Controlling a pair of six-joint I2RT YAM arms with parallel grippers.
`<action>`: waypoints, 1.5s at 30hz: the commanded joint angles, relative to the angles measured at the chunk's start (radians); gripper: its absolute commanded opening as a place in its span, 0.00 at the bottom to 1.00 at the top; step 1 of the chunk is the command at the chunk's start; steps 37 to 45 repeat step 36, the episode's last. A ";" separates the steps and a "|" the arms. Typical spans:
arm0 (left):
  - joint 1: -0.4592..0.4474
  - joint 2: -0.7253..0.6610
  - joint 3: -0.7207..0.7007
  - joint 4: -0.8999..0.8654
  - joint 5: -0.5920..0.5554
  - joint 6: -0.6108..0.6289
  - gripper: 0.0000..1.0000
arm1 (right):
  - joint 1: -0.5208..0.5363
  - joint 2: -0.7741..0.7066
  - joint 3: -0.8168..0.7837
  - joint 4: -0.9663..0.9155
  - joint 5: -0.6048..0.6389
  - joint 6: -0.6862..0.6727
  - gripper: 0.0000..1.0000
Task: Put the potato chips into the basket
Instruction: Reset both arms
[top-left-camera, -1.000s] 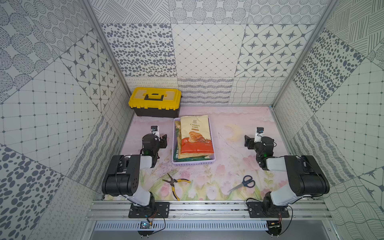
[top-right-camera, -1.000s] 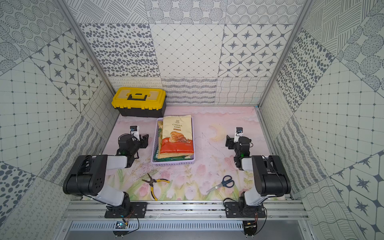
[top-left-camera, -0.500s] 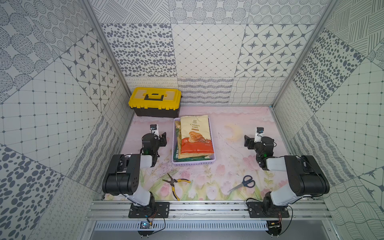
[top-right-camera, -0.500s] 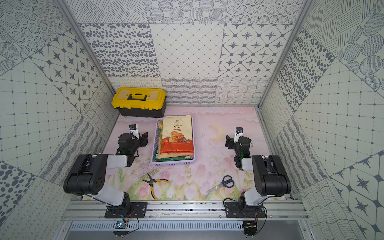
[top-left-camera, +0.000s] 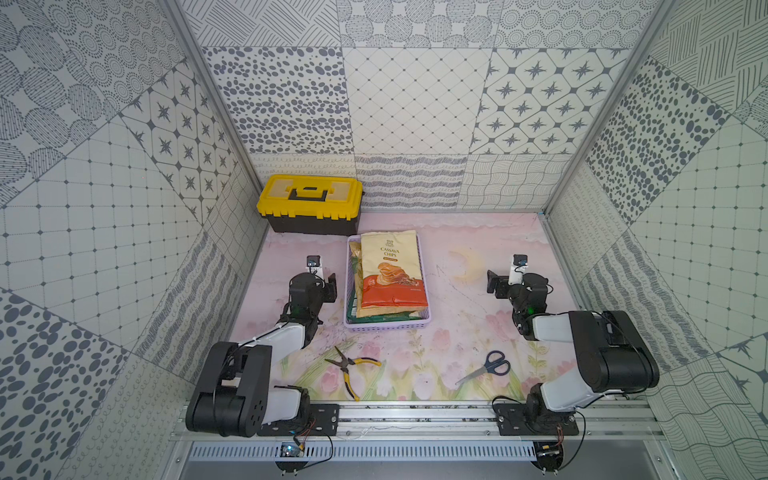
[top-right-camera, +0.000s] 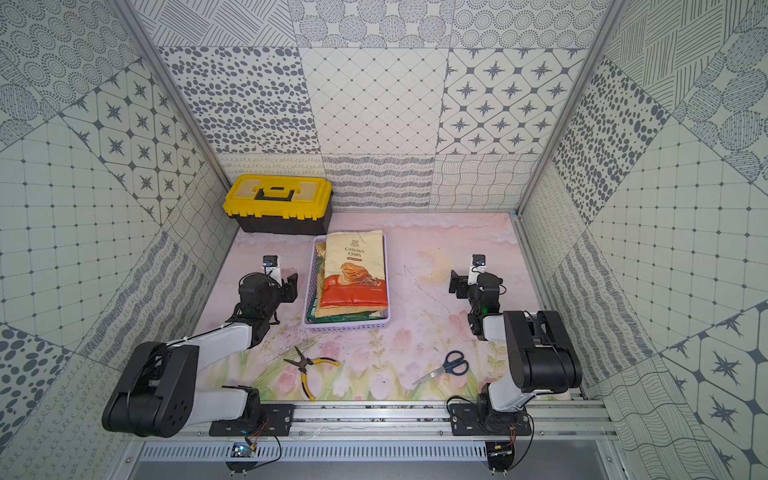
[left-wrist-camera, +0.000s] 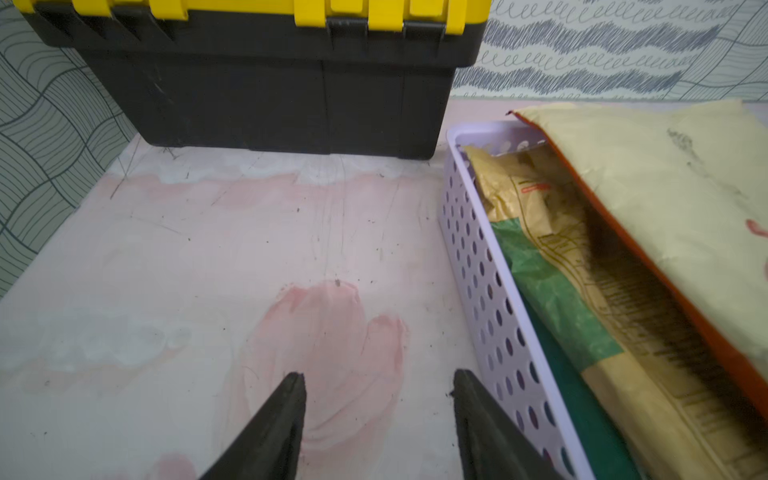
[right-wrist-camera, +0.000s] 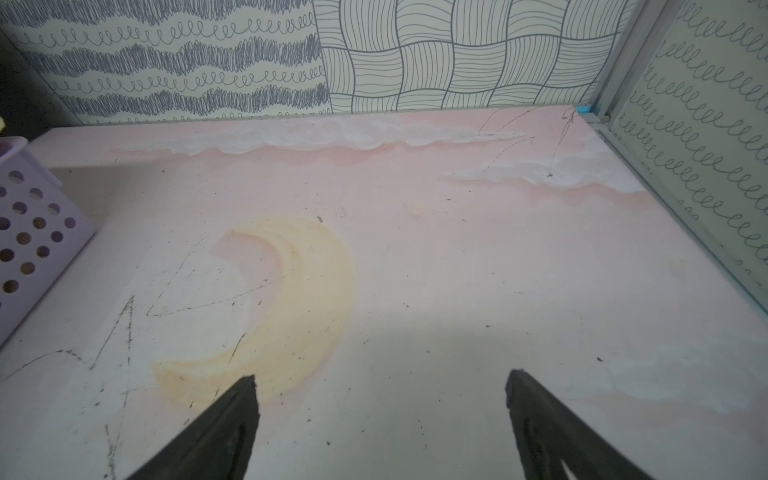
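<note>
Here, crinkly potato-chip bags (top-left-camera: 388, 270) lie stacked in the shallow lilac perforated plastic basket (top-left-camera: 386, 325), mid-table; left gripper (left-wrist-camera: 378, 399), part-open, and right gripper (right-wrist-camera: 380, 395), wide open, both empty, should withdraw clear of its rim.

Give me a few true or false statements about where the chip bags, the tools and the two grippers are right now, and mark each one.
1. The Cassava Chips bag lies on top of the stack in the basket. True.
2. The left gripper holds a bag. False: it is open and empty, beside the basket.
3. The scissors lie in the basket. False: they lie on the table, on the right arm's side.
4. The yellow toolbox is shut. True.
5. The right gripper is shut. False: it is open, holding nothing.
</note>
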 joint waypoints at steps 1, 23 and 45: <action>-0.008 0.041 -0.002 0.061 0.026 -0.006 0.61 | 0.000 -0.002 0.008 0.043 -0.002 -0.004 0.97; 0.025 0.207 -0.003 0.225 0.078 -0.040 1.00 | 0.001 -0.002 0.010 0.041 0.003 -0.006 0.97; 0.025 0.204 -0.001 0.216 0.085 -0.040 1.00 | -0.001 -0.002 0.010 0.039 -0.006 -0.005 0.97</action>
